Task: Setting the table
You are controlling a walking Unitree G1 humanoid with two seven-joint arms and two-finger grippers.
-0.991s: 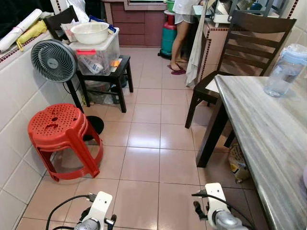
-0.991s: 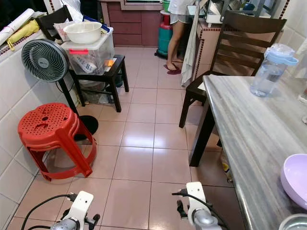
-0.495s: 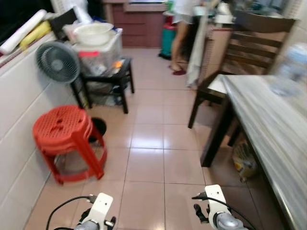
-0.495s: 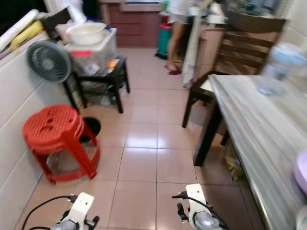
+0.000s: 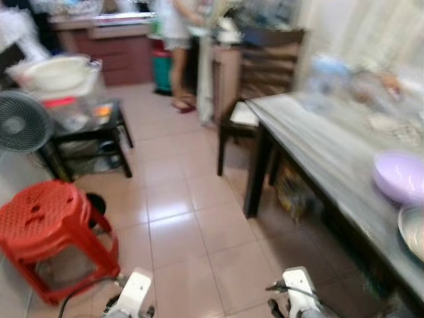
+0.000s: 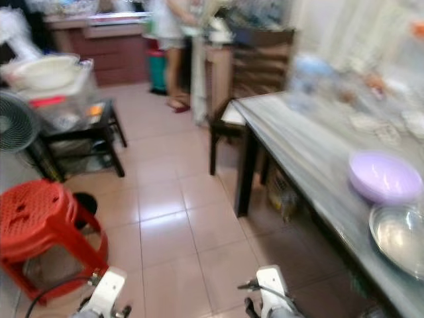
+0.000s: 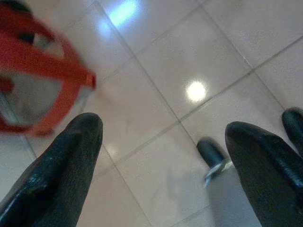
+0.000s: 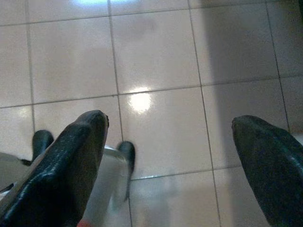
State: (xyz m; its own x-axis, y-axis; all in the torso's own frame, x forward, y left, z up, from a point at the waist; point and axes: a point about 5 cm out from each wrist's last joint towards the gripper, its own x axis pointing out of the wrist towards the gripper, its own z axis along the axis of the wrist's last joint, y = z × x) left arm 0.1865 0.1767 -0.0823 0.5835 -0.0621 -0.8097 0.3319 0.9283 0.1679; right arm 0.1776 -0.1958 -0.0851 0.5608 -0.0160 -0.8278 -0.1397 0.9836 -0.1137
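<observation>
A long grey marble-topped table (image 5: pixel 311 142) runs along the right. On it lie a lilac bowl (image 6: pixel 384 175) and, nearer me, a shallow metal dish (image 6: pixel 399 237). A blurred clear water jug (image 5: pixel 324 73) stands at the table's far end. Both arms hang low over the floor tiles. My left gripper (image 7: pixel 163 156) is open with bare tiles between its fingers. My right gripper (image 8: pixel 168 151) is open too, also over bare tiles.
A red plastic stool (image 5: pixel 43 228) stands at the left by a grey fan (image 5: pixel 20 122). A black side table (image 5: pixel 86 132) carries a clear bin and a white basin. A dark wooden chair (image 5: pixel 265 73) sits at the table's far end. A person's legs (image 5: pixel 177 73) show at the back.
The camera has swung right, blurring the picture; the lilac bowl and the metal dish have come into the view. Both grippers hang as before.
</observation>
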